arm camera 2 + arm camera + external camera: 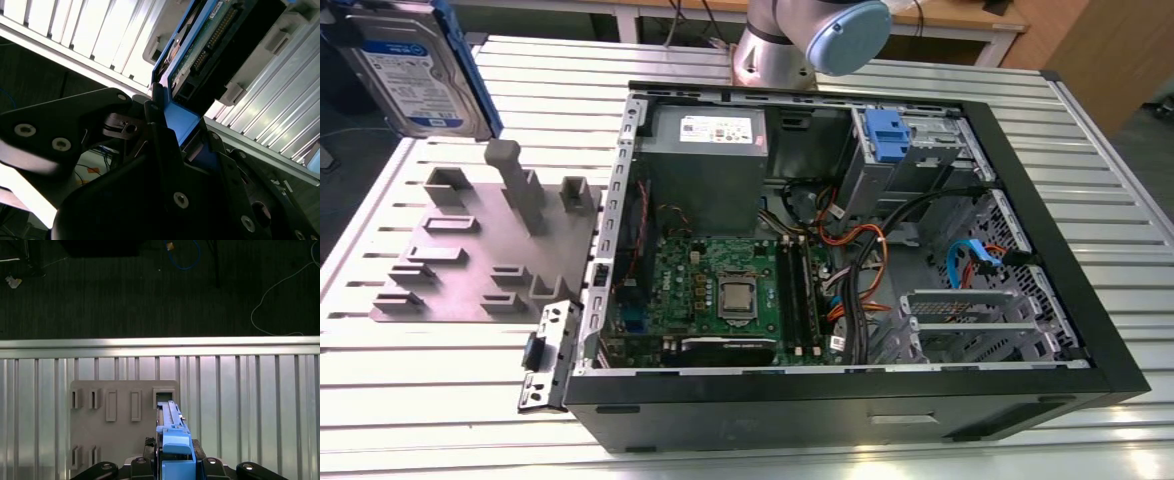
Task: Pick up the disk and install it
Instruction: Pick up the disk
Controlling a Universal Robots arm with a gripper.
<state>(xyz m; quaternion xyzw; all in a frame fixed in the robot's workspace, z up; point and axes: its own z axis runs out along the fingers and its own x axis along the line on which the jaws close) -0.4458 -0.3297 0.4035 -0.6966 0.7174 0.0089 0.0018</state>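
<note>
At the exterior view's far left the disk hangs upright and raised, its white-and-blue label facing the camera and a blue rail running down its edge, above the far end of a grey fixture plate. The plate lies flat on the slatted metal desk and carries several slots and upright posts. In both wrist views the gripper is closed on the disk, with a dark finger on each side of the blue rail at its end. In the first wrist view the disk is seen edge-on over the plate, pointing toward one of its slots; whether it touches the plate cannot be told there. Just beside the plate, toward the exterior view's right, an open computer case lies on its side on the desk. Inside it, a grey power supply sits at the far end and a green motherboard lies nearer the camera. Further right are a blue latch on the drive bay and a tangle of cables. The arm stands behind the case.
</note>
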